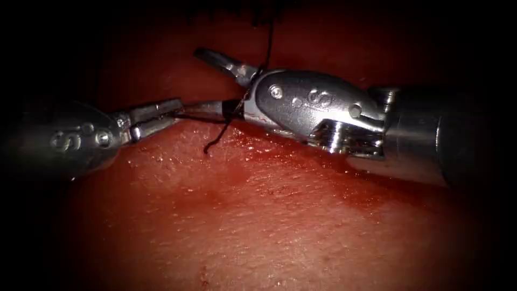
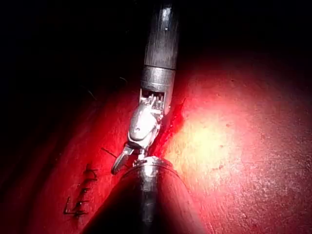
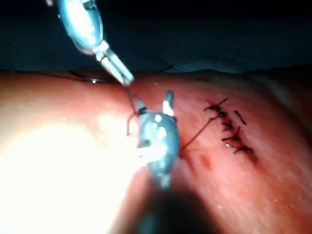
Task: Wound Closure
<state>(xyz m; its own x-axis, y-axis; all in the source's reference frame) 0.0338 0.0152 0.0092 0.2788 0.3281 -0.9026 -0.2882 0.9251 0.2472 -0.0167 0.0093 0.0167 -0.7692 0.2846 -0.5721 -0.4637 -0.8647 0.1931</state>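
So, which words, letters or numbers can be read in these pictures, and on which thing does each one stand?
"S": a mark shaped like this letter, on the metal body of the right arm's tool, in the endoscope view.
"S": a similar mark, dimmer, on the body of the left arm's tool.
Nothing readable stands on the tissue or near the thread.

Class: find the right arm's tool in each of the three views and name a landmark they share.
Endoscope: right tool enters from the right, fingers open, holding nothing.
Left wrist: right tool beyond this arm's own shaft.
Right wrist: right tool beside the stitches.
Landmark: left tool, holding thread, tip to tip with it.
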